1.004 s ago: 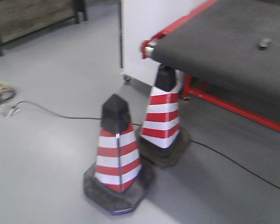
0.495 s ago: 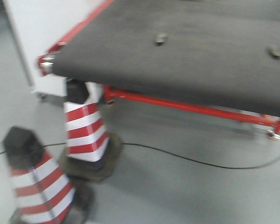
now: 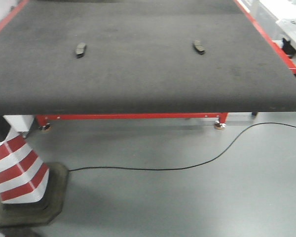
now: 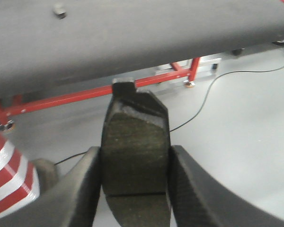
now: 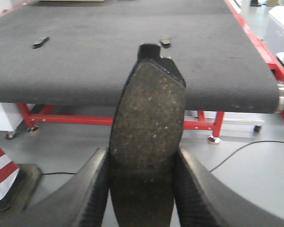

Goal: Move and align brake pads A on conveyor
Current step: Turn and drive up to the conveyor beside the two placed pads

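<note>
Each claw pinches a pad: left [image 4: 135, 175], right [image 5: 144, 189]. The belt [image 3: 148, 74] lies ahead and below both, two pads [image 3: 80, 49] already there. I should keep both raised while reaching in, then lay them in line.

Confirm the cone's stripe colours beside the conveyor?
Red and white stripes on the cone, clearest in the exterior front view.

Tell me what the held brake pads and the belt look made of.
Left-held brake pad: dark gritty friction compound, matte, speckled, groove across it.
Right-held brake pad: same grainy matte face with light flecks; black edge, possibly metal backing.
Conveyor: charcoal felt-like fabric, fuzzy and non-reflective; red painted frame beneath, probably steel.
</note>
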Controlling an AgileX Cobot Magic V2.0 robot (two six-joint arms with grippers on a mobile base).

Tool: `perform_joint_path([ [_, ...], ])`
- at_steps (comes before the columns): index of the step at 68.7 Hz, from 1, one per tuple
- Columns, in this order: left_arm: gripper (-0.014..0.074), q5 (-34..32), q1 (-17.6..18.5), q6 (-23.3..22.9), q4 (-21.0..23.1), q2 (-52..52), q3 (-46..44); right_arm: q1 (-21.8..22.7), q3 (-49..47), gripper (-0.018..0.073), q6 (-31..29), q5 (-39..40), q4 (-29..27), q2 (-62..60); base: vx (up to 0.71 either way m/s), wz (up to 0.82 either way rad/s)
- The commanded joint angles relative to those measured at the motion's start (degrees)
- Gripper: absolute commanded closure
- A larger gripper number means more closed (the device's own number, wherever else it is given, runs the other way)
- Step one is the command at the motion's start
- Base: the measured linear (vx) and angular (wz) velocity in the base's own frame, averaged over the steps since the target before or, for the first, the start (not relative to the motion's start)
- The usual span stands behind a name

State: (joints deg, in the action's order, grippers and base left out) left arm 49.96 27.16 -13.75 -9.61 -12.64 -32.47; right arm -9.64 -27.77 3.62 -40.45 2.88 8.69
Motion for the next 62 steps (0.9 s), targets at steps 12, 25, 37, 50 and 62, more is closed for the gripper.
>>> perform_joint_path([
  [12, 0.0602, -5.2, 0.4, -0.3, -0.4, -0.9, -1.7, 0.2, -1.5, 0.0565, -0.2, 5.6, 0.6, 0.6, 0.13, -0.18],
  [25, 0.0602, -5.2, 0.4, -0.3, -0.4, -0.9, -1.7, 0.2, -1.5, 0.0565, -0.2, 5.6, 0.6, 0.6, 0.25, -0.07],
  [37, 0.0602, -5.2, 0.4, -0.3, -0.4, -0.9, -1.7, 0.2, -1.5, 0.0565, -0.2, 5.6, 0.6, 0.6, 0.35, -0.03],
  [50, 0.0602, -5.2, 0.4, -0.3, -0.4, -0.9, -1.7, 0.2, -1.5, 0.0565, -0.2, 5.6, 0.6, 0.6, 0.43, 0.06],
  [62, 0.0602, -5.2, 0.4, -0.3, -0.4, -0.9, -1.7, 0.2, -1.5, 0.0565, -0.2, 5.6, 0.6, 0.6, 0.44, 0.1],
])
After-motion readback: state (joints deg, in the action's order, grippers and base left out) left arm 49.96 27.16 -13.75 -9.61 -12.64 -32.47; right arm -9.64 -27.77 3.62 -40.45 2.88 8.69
